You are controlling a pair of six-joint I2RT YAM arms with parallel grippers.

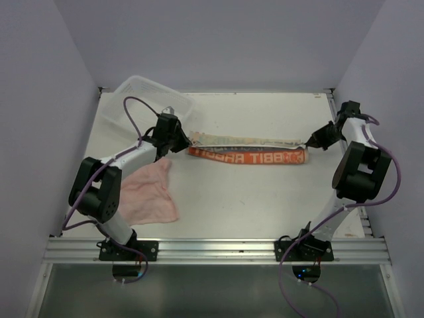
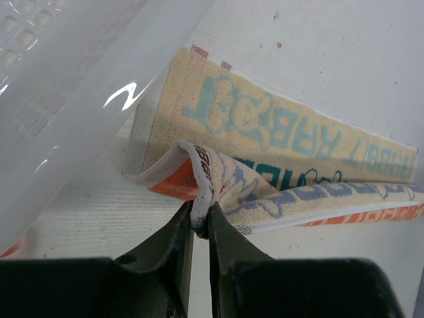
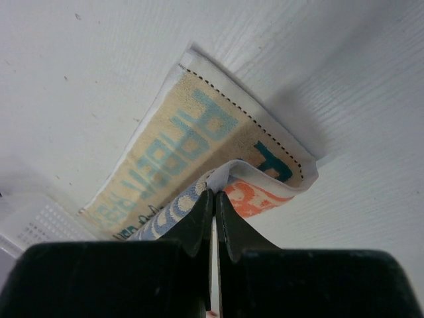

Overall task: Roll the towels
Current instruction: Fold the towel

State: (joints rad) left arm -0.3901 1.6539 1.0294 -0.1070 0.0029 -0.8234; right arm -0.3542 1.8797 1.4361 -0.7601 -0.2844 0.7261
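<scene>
**Top view.** The printed towel [image 1: 248,154] lies as a long, narrow folded strip running left to right across the middle of the tabletop [image 1: 252,205]. An orange band with white letters runs along its near side. The pink towel [image 1: 149,192], plain and softly creased, lies towards the near left corner, partly under the left arm. A translucent plastic basket [image 1: 149,99] sits at the far left corner. The left gripper [image 1: 187,139] meets the strip's left end and the right gripper [image 1: 307,142] its right end.

**Left wrist view.** The left gripper [image 2: 200,215] is clamped on a raised fold of the printed towel [image 2: 278,126]. The terry pile is cream with teal letters and has a white hem. The glossy basket [image 2: 73,99] wall stands just beside the towel.

**Right wrist view.** The right gripper [image 3: 213,199] is pinched on the towel's thin upper layer, with the fingers almost together. The printed towel [image 3: 192,139] corner below lies flat, with a stitched hem.
</scene>
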